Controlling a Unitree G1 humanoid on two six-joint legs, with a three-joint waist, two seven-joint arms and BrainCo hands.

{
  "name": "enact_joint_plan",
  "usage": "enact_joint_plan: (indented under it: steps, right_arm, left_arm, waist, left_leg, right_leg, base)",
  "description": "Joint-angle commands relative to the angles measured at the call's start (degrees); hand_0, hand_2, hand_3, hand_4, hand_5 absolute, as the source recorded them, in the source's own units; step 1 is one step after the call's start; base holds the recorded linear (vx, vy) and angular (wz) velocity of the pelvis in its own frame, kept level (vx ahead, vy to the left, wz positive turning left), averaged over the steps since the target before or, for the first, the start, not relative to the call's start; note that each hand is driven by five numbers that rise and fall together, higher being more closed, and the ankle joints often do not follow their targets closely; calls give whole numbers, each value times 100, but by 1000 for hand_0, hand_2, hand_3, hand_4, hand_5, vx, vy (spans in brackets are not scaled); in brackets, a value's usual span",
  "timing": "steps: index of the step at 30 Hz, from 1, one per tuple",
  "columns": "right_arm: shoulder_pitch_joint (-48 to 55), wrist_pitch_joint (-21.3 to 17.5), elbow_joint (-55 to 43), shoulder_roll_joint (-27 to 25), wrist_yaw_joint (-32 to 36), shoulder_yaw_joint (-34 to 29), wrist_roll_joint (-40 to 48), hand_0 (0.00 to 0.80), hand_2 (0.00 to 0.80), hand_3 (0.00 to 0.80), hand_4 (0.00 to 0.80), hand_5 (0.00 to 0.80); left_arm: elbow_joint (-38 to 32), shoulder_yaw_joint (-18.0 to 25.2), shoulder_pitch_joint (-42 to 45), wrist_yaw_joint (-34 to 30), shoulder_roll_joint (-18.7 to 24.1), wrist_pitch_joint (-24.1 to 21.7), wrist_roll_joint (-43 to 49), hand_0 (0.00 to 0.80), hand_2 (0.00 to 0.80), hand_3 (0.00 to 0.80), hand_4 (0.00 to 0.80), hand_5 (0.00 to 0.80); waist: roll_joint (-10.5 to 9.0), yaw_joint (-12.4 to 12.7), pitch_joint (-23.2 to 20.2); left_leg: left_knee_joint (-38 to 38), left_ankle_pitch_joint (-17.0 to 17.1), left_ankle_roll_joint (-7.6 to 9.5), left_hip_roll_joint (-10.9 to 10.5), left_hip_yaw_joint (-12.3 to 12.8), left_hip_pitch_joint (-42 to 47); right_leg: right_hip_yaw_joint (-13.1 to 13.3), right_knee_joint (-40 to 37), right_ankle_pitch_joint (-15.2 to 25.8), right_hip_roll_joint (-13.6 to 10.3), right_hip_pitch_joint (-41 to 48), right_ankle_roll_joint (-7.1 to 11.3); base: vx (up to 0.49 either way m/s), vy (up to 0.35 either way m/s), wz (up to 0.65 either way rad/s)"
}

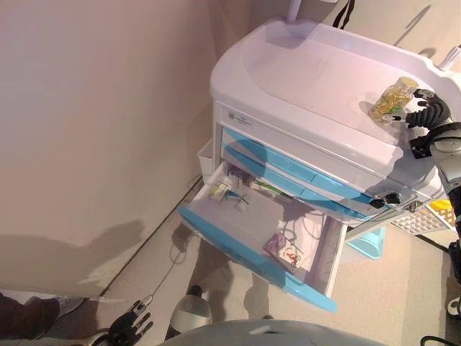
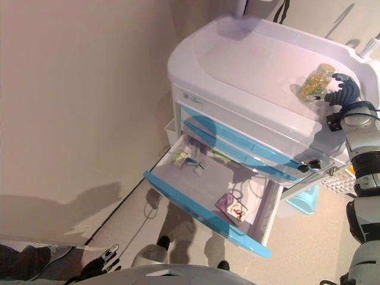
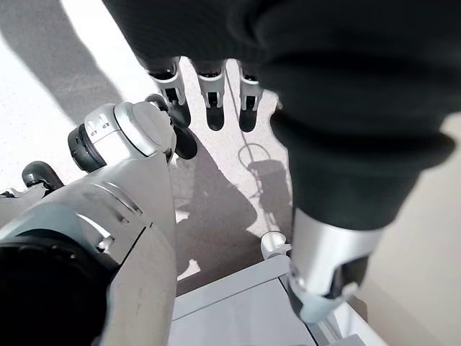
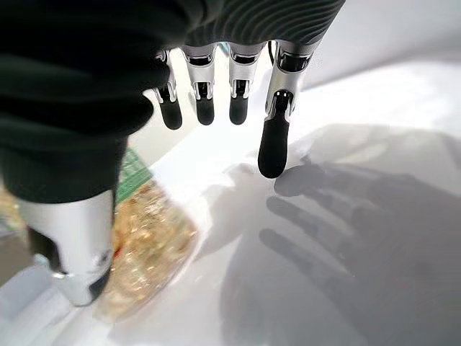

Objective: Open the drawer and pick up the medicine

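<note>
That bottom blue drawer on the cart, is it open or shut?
Open. The bottom drawer is pulled well out from the cart, its inside showing small packets; the drawers above sit closed.

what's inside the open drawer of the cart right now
The open drawer holds a small green-and-white box at one end, a purple packet and a white sheet. Its back is hidden under the cart.

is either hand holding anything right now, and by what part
Nothing is held. The right hand hovers open over the cart top beside the medicine bottle; the left hand hangs open near the floor.
</note>
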Motion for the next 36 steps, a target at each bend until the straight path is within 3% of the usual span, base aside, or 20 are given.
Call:
enact_joint_plan:
  steps: [1,8,18,25,29,31,34,36]
  right_arm:
    - [-503,-75,-436,-809,-498,408,-133,0,0,0,0,0]
    - [-744,-32,-843,-1089,-727,343,100,0,0,0,0,0]
    - [-1414,-263,-1381,-1735,-1115,471,590,0,0,0,0,0]
    - [-1461,-388,-2245,-2189,-1611,116,1201,0,0,0,0,0]
    - [-638,-434,-2952,-2200,-2158,-878,1476,0,0,0,0,0]
    - [206,-426,-3514,-2038,-2243,-1728,1700,0,0,0,0,0]
    - [2008,-470,-4600,-1485,-1863,-3145,2068,0,0,0,0,0]
    - [3014,-395,-5117,-1038,-1396,-3750,2228,0,0,0,0,0]
  left_arm:
    - [-118,-322,169,-37,260,9,48,0,0,0,0,0]
    - [-163,-294,194,-61,278,41,64,0,0,0,0,0]
    - [-397,-404,228,-209,366,8,156,0,0,0,0,0]
    - [-455,-706,191,-195,459,-47,1217,0,0,0,0,0]
    - [-177,-884,43,48,430,-11,2133,0,0,0,0,0]
    - [-62,-952,-62,76,434,-35,2729,0,0,0,0,0]
    - [2,-1047,-216,301,447,-110,3551,0,0,0,0,0]
    - [34,-1166,-360,365,462,-134,4116,0,0,0,0,0]
  waist:
    - [-19,95,-68]
    - [-45,19,-109]
    - [-136,-143,-196]
    - [-145,-456,-318]
    - [-88,-756,-376]
    - [-60,-940,-409]
    - [-16,-1254,-424]
    - [9,-1432,-410]
  left_leg:
    - [96,-150,282,-62,-92,-126]
    - [95,-160,286,-53,-45,-113]
    - [73,-193,274,-5,117,-66]
    - [78,-225,285,28,344,-55]
    - [116,-276,291,56,508,-37]
    - [165,-264,292,62,618,-88]
    - [206,-321,283,89,769,-75]
    - [222,-343,292,112,871,-44]
  right_leg:
    - [-129,687,-75,-282,-188,265]
    - [-67,688,-70,-279,-210,267]
    - [38,645,-46,-247,-235,278]
    - [233,630,-30,-206,-339,292]
    - [415,656,-62,-178,-417,291]
    - [510,673,-37,-181,-505,293]
    - [703,709,-53,-160,-598,305]
    - [834,743,-50,-142,-651,310]
  base:
    - [0,0,0]
    - [0,0,0]
    - [1,-10,-6]
    - [-8,-18,-10]
    - [-13,-8,-20]
    - [-39,-6,-24]
    - [-11,-13,-20]
    - [0,-25,-25]
